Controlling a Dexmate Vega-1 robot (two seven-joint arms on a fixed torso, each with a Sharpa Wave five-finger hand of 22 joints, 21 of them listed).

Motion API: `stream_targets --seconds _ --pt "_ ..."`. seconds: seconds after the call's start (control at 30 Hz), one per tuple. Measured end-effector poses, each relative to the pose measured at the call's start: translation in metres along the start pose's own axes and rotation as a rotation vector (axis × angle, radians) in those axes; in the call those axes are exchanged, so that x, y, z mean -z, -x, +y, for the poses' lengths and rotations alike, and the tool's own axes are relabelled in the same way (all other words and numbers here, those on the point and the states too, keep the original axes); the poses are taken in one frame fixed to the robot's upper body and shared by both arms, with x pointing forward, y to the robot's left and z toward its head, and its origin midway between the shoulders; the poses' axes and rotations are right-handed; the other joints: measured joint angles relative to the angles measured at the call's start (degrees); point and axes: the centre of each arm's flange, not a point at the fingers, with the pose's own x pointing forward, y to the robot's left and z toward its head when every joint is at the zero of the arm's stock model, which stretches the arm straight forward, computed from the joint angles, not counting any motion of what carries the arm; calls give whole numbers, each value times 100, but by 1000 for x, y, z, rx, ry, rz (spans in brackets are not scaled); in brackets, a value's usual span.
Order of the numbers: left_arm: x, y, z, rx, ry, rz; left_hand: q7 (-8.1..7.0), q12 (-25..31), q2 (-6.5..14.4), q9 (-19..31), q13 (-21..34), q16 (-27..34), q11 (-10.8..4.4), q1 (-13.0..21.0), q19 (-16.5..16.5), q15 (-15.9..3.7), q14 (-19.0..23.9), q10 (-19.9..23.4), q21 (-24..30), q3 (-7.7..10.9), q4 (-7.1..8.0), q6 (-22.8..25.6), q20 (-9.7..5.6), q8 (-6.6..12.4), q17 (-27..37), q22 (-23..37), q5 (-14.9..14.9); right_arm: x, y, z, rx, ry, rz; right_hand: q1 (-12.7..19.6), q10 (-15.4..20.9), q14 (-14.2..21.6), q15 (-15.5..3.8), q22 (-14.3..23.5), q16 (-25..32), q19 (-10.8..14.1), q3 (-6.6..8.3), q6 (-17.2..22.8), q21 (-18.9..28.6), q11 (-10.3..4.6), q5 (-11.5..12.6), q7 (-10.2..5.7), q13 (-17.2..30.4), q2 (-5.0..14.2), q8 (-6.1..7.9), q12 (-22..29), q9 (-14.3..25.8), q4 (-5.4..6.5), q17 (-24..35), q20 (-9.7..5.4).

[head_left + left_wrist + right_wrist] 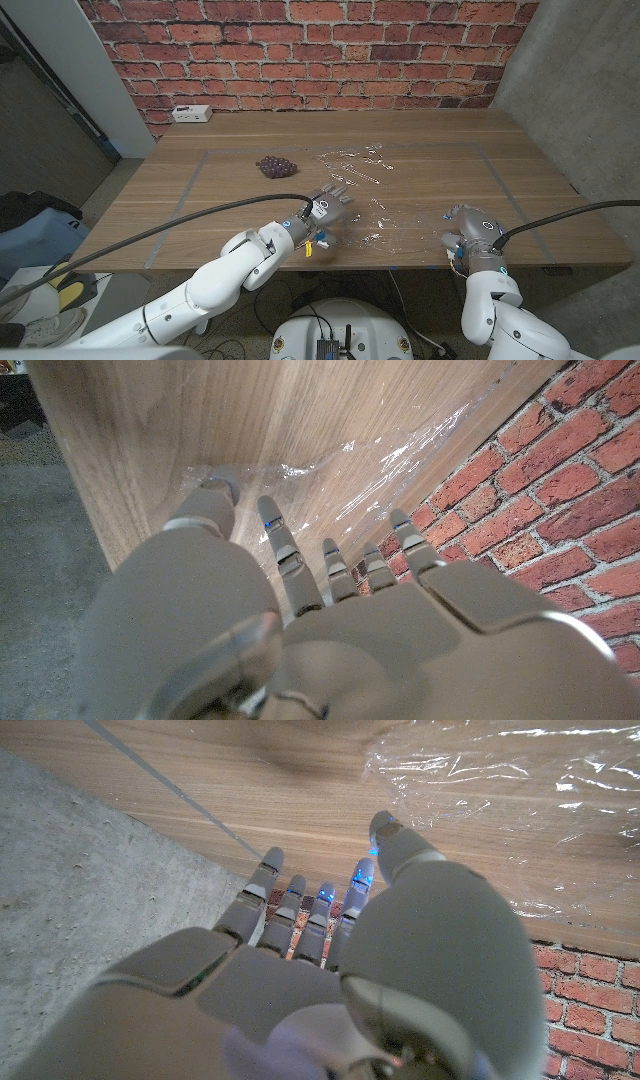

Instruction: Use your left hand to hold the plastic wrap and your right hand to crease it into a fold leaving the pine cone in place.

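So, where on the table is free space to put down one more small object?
Bare wood lies on the left part of the table, between the tape line and the left edge, and at the far right past the plastic wrap. It is crowded in the middle: pine cone, wrap, left hand and right hand.

The plastic wrap (365, 190) is clear with white glints, lying on the light brown wood-grain table (230, 170). The pine cone (276, 167) is dark purplish brown. Both hands, left hand (325, 208) and right hand (468, 226), are pale grey, against a red brick wall (300, 50) with pale mortar lines.
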Motion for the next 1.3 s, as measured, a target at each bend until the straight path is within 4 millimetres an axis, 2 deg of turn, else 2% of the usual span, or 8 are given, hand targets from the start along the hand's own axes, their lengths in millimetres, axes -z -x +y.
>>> stream_targets --seconds 0.17,0.37,0.4,0.57,0.77,0.93,1.1,1.3 --pt "-1 0 -1 -4 -31 10 0 1 16 0 0 0 -22 76 0 -22 22 22 0 -20 -20 0 0 -43 0 0 0 1 2 2 -5 1 2 0 75 0 0 0 0 47 -118 96 0 75 0 96 0 0 63 0 34 72 0 -4" --pt "0 0 2 -27 -42 16 -17 25 89 0 0 28 -43 148 84 -102 103 131 0 -40 -8 106 -41 -43 0 0 -31 2 3 3 -8 4 3 -50 84 0 0 0 0 85 -150 102 0 84 0 102 -1 49 63 0 53 103 27 20" --pt "-6 0 -10 -7 -26 13 -8 26 111 0 0 28 -39 171 103 -125 126 166 0 -40 -8 134 -21 -43 0 5 -30 0 4 4 1 -7 -6 -56 84 0 0 0 0 85 -150 103 0 84 0 103 -1 55 72 0 53 103 27 20" --pt "-5 -2 -15 -19 -8 13 -9 118 163 0 0 73 -47 222 176 -249 322 393 -9 -112 12 342 -50 -43 0 13 -96 -1 5 4 -2 -7 -11 -55 82 0 0 0 0 84 -167 100 0 81 0 100 -1 55 85 0 53 86 27 20" --pt "-5 -5 -23 -27 30 9 27 180 365 -1 -1 73 -133 425 332 -388 599 816 -56 -229 23 1065 -78 26 0 13 -139 -2 5 4 -18 -3 -11 201 -240 -191 1 0 -60 24 -190 -197 -63 33 -14 -133 -1 230 -14 -69 80 12 27 -12" --pt "-5 -8 -27 -35 57 5 149 180 505 26 -15 73 -225 565 400 -399 728 1004 -75 -276 23 1500 -72 90 -5 13 -183 -1 3 10 -48 4 5 345 -413 -268 -1 0 -82 -15 -215 -339 -66 -2 -35 -366 27 241 -49 -86 80 -13 27 -33" --pt "-5 -10 -29 -46 75 3 237 180 573 22 -15 73 -236 633 431 -385 776 1078 -78 -300 -1 1794 -102 153 -15 13 -184 0 -1 13 -69 23 20 474 -604 -339 10 -1 -82 -74 -265 -360 -110 -363 -82 -652 27 234 -49 -86 132 -8 52 -30" --pt "-5 -12 -31 -59 89 4 309 180 627 20 -14 73 -256 687 492 -400 852 1178 -78 -324 -24 1945 -102 175 -14 12 -184 2 -4 15 -86 53 40 536 -705 -339 10 0 -82 -94 -351 -462 -109 -464 -90 -790 26 233 -69 -85 133 -13 53 -50"
